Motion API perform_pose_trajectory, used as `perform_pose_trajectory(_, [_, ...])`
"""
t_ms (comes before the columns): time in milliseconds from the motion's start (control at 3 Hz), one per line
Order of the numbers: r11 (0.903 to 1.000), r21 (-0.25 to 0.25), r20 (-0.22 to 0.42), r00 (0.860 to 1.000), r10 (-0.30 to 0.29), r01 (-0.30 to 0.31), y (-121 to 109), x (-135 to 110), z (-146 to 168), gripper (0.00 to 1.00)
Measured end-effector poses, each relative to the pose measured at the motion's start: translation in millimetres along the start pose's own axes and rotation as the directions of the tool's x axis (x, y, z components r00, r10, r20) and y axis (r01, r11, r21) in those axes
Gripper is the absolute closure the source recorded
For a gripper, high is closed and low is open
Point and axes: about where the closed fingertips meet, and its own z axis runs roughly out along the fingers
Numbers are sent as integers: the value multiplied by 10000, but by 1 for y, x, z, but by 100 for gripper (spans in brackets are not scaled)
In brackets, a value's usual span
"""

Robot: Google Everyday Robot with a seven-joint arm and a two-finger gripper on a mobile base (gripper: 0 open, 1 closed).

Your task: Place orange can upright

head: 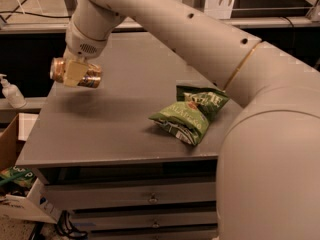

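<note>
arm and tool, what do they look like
The arm is smooth cream-white: fat rounded segments, a row of small dark holes, a thin gold ring at one joint. The tool, above the table's left side, has a vented collar and pale fingers.

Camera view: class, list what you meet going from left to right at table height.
Pump bottle → orange can, held sideways in the gripper above the table's left side → green chip bag.

Grey table (pixel 100 129) with drawers (pixel 125 197) below (metal pulls), a cardboard box (pixel 7 149) at left, dim warm light.
</note>
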Motion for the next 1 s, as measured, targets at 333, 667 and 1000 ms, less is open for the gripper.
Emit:
perform_pose_trajectory(333, [9985,155,2230,9737,473,-521,-5,5,-9,100])
perform_pose_trajectory(667, [9940,293,4212,9032,832,-1053,-14,12,-20,100])
perform_pose_trajectory(1000, [9861,384,5643,8180,1120,-1614,-20,17,-31,100])
